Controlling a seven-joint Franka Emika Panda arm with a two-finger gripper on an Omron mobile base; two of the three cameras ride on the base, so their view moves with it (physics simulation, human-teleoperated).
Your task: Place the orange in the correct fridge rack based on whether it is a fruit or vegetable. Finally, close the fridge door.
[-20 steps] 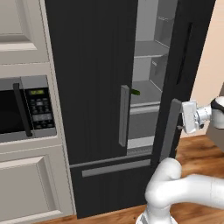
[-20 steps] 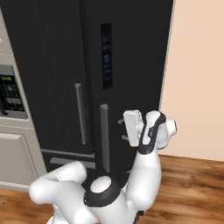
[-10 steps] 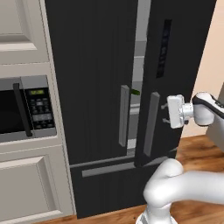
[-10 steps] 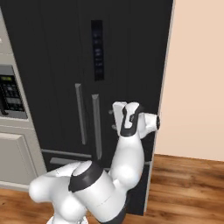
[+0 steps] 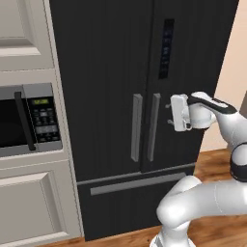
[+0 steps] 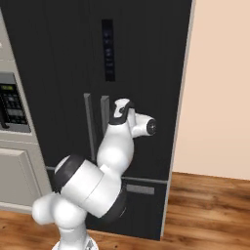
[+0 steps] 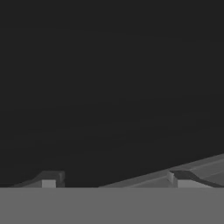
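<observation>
Tall black french-door fridge [image 5: 144, 82] looks shut, both doors flush, no gap visible between the two grey vertical handles [image 5: 144, 126]. Right fridge door [image 5: 193, 72] has the white two-finger gripper [image 5: 170, 112] pressed flat against it just right of its handle; hand view shows the dark tips [image 7: 49, 178] well apart, jaws wide, nothing between them. Orange and rack hidden behind the doors, presumably inside. To do the closing step well, robot should push squarely until the door seats, then back straight off without snagging the handle.
</observation>
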